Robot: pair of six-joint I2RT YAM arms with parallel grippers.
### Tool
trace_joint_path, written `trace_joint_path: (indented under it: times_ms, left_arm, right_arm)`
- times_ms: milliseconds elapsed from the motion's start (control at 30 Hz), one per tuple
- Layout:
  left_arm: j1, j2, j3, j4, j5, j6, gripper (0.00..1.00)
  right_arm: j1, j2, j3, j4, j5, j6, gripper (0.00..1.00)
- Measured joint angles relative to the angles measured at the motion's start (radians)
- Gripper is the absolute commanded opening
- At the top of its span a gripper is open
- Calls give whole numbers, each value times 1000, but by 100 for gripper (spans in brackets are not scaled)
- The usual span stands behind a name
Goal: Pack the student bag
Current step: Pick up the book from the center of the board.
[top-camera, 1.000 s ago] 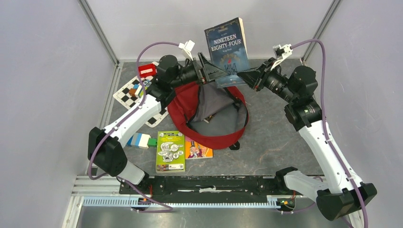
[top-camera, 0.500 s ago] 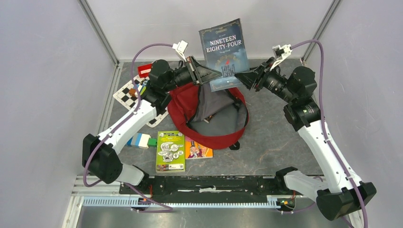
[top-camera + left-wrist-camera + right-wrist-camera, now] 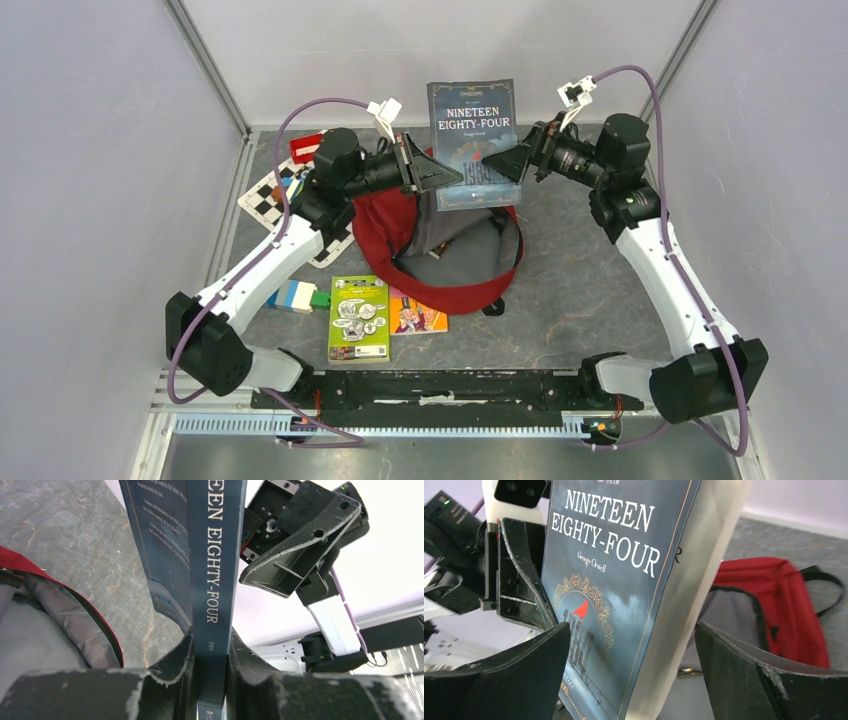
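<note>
I see left jaws clamped on book [image 3: 472, 130] spine; right jaws apart, flanking it. Open student bag [image 3: 385, 230] lies on tabletop [image 3: 580, 270] beneath. Insertion step, I judge: next I tilt book down into opening.

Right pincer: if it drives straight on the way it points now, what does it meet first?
The Nineteen Eighty-Four book, which the left pincer grips upright above the student bag. The right pincer is open with the book dead ahead of it. Contact looks near, though depth is unclear.
</note>
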Motion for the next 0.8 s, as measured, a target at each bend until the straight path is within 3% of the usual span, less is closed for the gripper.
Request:
trace_joint_path:
  times_ms: [367, 800]
  left_arm:
    - [-3, -5, 48, 2, 79, 1, 2]
    - [-5, -7, 112, 18, 100, 0, 2]
  right_arm:
    - [-6, 19, -32, 105, -167, 162, 98]
    - [-6, 24, -51, 184, -253, 265, 98]
